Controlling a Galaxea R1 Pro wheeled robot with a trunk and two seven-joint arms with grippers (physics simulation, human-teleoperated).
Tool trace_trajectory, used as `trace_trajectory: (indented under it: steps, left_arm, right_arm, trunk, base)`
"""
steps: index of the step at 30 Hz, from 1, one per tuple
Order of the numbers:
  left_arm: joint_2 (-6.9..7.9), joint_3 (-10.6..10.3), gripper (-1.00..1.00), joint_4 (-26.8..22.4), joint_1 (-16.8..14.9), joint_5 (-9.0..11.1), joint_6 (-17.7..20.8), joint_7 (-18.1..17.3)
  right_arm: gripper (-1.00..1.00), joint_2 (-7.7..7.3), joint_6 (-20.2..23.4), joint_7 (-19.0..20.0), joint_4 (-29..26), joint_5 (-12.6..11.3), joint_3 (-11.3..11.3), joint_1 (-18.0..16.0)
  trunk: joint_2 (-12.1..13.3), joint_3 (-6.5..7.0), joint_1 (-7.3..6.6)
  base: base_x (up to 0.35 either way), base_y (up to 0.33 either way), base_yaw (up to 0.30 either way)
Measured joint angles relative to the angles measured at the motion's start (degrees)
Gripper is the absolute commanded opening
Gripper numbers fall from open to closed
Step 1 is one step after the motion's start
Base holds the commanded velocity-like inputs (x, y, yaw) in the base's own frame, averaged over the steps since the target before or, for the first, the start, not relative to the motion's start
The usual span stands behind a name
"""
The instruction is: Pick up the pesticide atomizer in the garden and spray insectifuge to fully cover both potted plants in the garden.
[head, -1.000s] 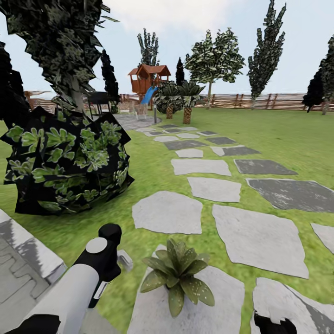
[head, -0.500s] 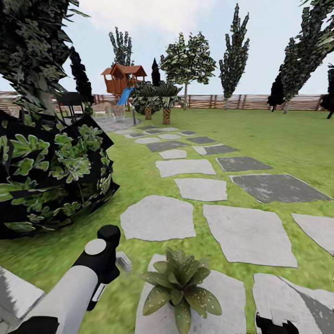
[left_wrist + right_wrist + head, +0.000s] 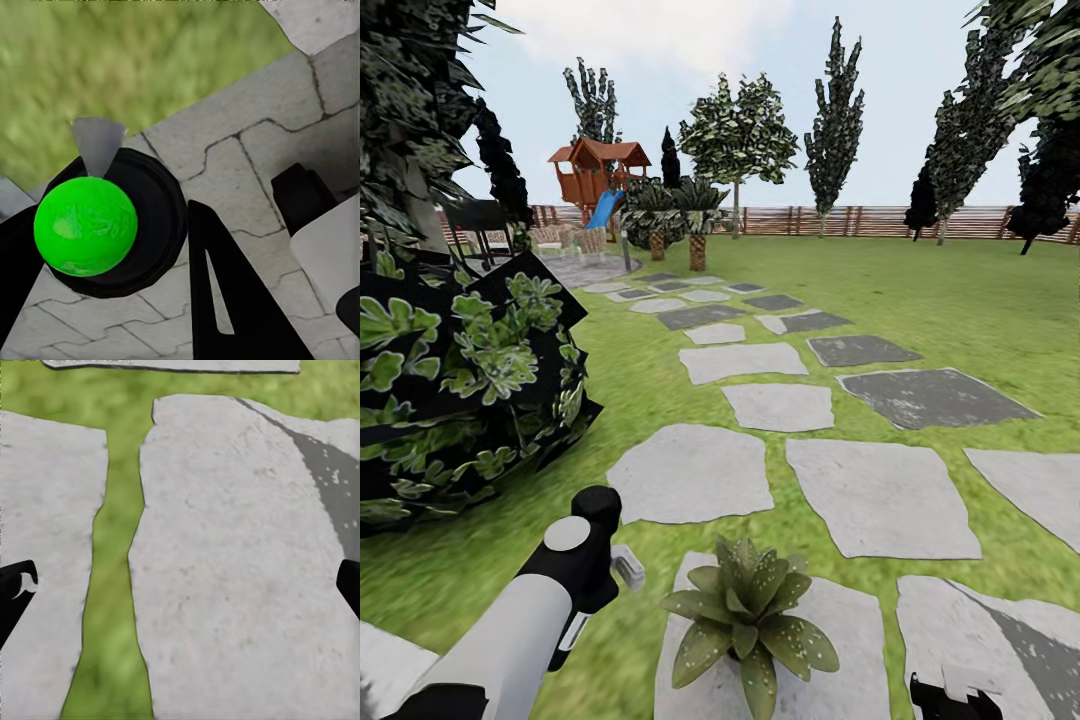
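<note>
A potted plant (image 3: 745, 618), a low rosette of pointed green leaves, stands on a grey stepping stone (image 3: 840, 640) just ahead of me. My left arm (image 3: 575, 565) reaches down to the plant's left, and a small grey tip (image 3: 628, 566) sticks out beside its wrist. In the left wrist view, my left gripper (image 3: 105, 217) is shut on the pesticide atomizer (image 3: 154, 225), seen end-on as a dark round body with a green ball and a grey cone. My right gripper (image 3: 180, 589) is open over a stepping stone and a grass gap, holding nothing.
A big dark-leaved bush (image 3: 455, 385) stands at the left. Stepping stones (image 3: 690, 470) run across the lawn toward a playhouse (image 3: 595, 170), trees and a slat fence (image 3: 840, 220). Grey block paving (image 3: 247, 157) lies under my left gripper.
The camera has swung to the right, so the bush and playhouse sit further left in the picture. Both arms keep the same pose, and the plant stays just ahead.
</note>
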Motion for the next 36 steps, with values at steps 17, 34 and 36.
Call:
trace_trajectory:
  steps: [17, 34, 36]
  left_arm:
    - [-0.04, 0.3, -1.0, 0.02, -0.1, 0.02, 0.14, 0.0]
    - [-0.65, 0.32, -1.0, 0.3, -0.07, 0.03, 0.13, 0.0]
    - [-1.31, 0.22, -1.0, 0.63, -0.01, -0.04, 0.21, -0.02]
  right_arm:
    - [1.0, 0.0, 0.12, -0.15, 0.07, -0.04, 0.0, 0.01]
    - [1.0, -0.07, 0.12, -0.16, 0.08, -0.04, 0.0, 0.02]
    - [1.0, -0.08, 0.11, -0.18, 0.02, -0.04, 0.0, 0.01]
  trunk:
    - [0.0, 0.49, 0.0]
    - [0.0, 1.02, -0.01]
    - [0.0, 1.02, 0.0]
  base:
    - [-0.001, 0.018, -0.163]
    - [0.091, 0.22, -0.22]
    - [0.015, 0.005, -0.035]
